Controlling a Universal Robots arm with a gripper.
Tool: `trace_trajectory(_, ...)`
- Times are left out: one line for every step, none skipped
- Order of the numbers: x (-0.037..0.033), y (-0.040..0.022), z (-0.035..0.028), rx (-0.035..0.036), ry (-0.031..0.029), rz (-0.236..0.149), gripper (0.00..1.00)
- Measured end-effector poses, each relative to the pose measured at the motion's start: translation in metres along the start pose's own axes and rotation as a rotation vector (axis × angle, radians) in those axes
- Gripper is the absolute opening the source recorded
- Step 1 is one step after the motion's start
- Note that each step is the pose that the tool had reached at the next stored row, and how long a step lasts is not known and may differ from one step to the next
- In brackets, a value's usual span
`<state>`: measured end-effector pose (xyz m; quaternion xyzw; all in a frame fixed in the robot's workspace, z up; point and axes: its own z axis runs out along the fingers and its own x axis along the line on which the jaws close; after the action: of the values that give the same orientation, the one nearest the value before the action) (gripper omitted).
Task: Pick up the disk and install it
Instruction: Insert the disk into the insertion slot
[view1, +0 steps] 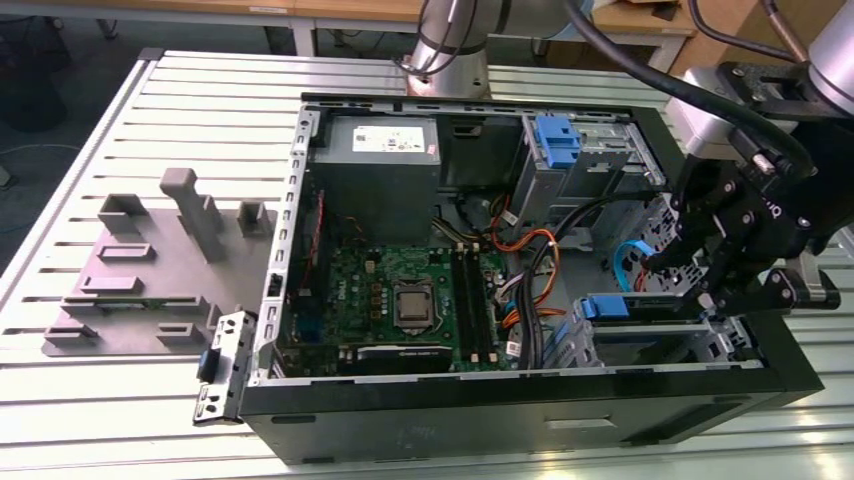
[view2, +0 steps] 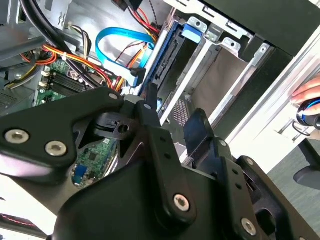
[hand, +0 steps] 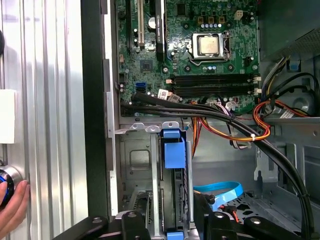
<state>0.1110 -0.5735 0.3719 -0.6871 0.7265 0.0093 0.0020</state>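
The arm (view1: 451, 45) rises beside the computer case (view1: 507, 400) and arches over it. Its wrist (view1: 747, 110) points the gripper (view1: 705, 292) down into the case at the exterior view's right.

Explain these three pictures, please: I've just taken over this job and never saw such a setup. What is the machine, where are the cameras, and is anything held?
The machine is one robot arm with a black tool at its end. The exterior view looks from off the arm at a slatted metal table bearing an open computer case and, to the exterior view's left, a grey fixture tray. Both wrist views come from cameras riding on the arm, looking into the case. The tool hangs over the drive cage, where the disk in its blue frame stands on edge. Whether the tool grips it is not clear. A person's hand rests outside the case.
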Motion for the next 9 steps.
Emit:
trace_trajectory(-0.0004,0.0000,0.0002,0.0000,0.0002,0.000,0.48)
trace_trajectory(-0.0011,0.0000,0.0003,0.0000,0.0003,0.000,0.48)
trace_trajectory(-0.0020,0.0001,0.0005,0.0000,0.0003,0.000,0.48)
trace_trajectory(-0.0021,0.0001,0.0005,0.0000,0.0002,0.000,0.48)
trace_trajectory(-0.0021,0.0001,0.0005,0.0000,0.0002,0.000,0.48)
trace_trajectory(-0.0021,0.0001,0.0005,0.0000,0.0002,0.000,0.48)
trace_trajectory(-0.0024,0.0001,0.0004,0.0000,0.0003,0.000,0.48)
trace_trajectory(-0.0024,0.0001,0.0001,0.0000,0.0003,0.000,0.48)
trace_trajectory(-0.0024,0.0001,0.0001,0.0000,0.0003,0.000,0.48)
